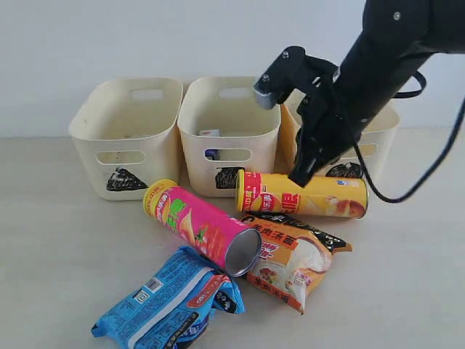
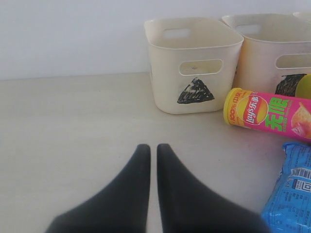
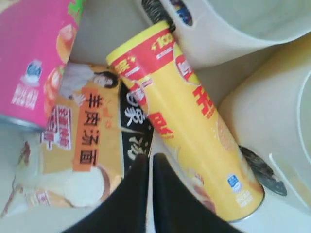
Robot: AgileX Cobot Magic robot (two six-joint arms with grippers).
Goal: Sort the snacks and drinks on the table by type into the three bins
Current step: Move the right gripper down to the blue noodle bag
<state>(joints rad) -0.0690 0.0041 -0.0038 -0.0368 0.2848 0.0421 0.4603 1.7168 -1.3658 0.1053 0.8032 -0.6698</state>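
Three bins (image 1: 256,137): far row on desk (image 1: 65,240).
Yellow chip tube (image 1: 320,198): lying just before right bins.
Pink chip tube (image 1: 200,224), blue bag (image 1: 167,305), orange bag (image 1: 298,262): nearer, clustered.
Right gripper (image 1: 300,177): clenched empty, at that tube.
Left gripper (image 2: 153,147): clenched empty.

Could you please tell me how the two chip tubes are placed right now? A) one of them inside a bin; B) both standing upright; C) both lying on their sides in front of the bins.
C: the pink tube and the yellow tube both lie on their sides in front of the bins, neither upright nor inside one.
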